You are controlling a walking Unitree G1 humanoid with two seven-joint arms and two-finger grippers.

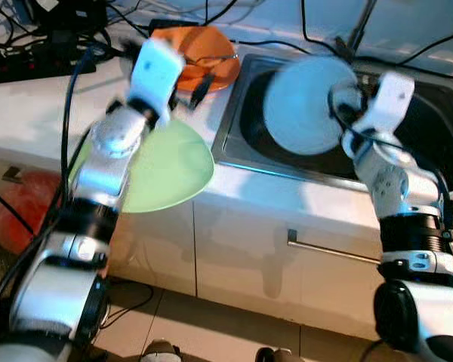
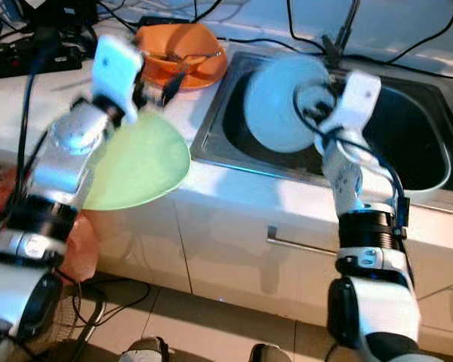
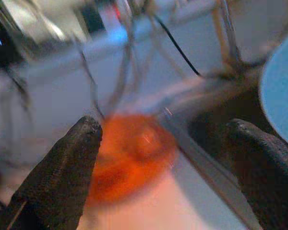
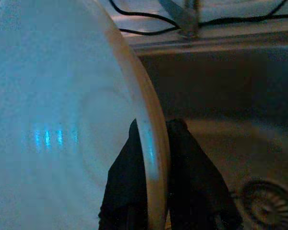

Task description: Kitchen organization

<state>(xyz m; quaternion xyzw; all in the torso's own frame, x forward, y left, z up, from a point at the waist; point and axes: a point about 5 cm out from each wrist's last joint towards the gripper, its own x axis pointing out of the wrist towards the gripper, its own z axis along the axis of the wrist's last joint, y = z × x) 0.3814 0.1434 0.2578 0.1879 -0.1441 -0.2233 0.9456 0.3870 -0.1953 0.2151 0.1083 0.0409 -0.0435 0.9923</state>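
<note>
A light blue plate (image 1: 306,105) hangs on edge over the steel sink (image 1: 438,143). My right gripper (image 1: 340,102) is shut on its rim, and the right wrist view has both black fingers (image 4: 192,163) pinching the plate (image 4: 53,129). An orange bowl (image 1: 204,56) with utensils in it stands on the white counter left of the sink. My left gripper (image 1: 198,87) hovers just in front of it, open; in the blurred left wrist view the bowl (image 3: 129,153) lies between the spread fingers (image 3: 81,153). A pale green plate (image 1: 170,170) rests at the counter's front edge, under my left arm.
Black cables and a power strip (image 1: 30,64) crowd the counter's back left. The tap (image 1: 359,30) rises behind the sink, whose drain (image 4: 266,206) is visible. White cabinet fronts with a bar handle (image 1: 332,249) lie below. An orange-red bag (image 1: 19,211) sits on the floor at left.
</note>
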